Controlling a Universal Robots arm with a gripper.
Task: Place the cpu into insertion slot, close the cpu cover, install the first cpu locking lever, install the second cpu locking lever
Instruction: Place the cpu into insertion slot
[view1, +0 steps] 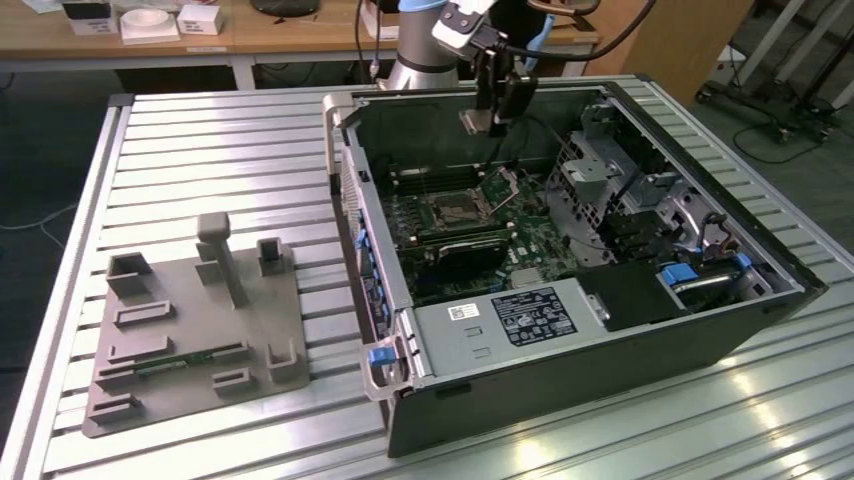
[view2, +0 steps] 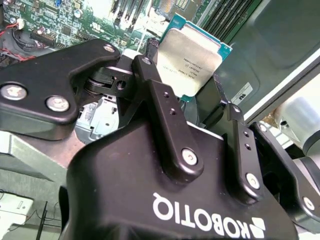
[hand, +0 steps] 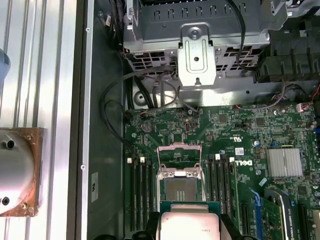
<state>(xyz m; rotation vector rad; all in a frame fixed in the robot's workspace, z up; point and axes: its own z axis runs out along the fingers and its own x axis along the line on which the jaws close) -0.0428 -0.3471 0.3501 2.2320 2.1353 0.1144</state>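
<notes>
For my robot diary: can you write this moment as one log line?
gripper: shut on cpu, over open case | insertion slot: empty | cpu cover: open

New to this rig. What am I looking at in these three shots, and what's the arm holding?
One robot arm with a two-finger gripper works over an open computer case lying on a slatted metal table. The exterior view sees the whole scene from off the arm; both wrist views come from cameras riding on the arm. On the exterior view's left of the case lies a grey fixture plate. The gripper is shut on the cpu, a small silvery square chip, held above the green circuit board. In the first wrist view the insertion slot is empty and the cpu cover stands tipped open.
</notes>
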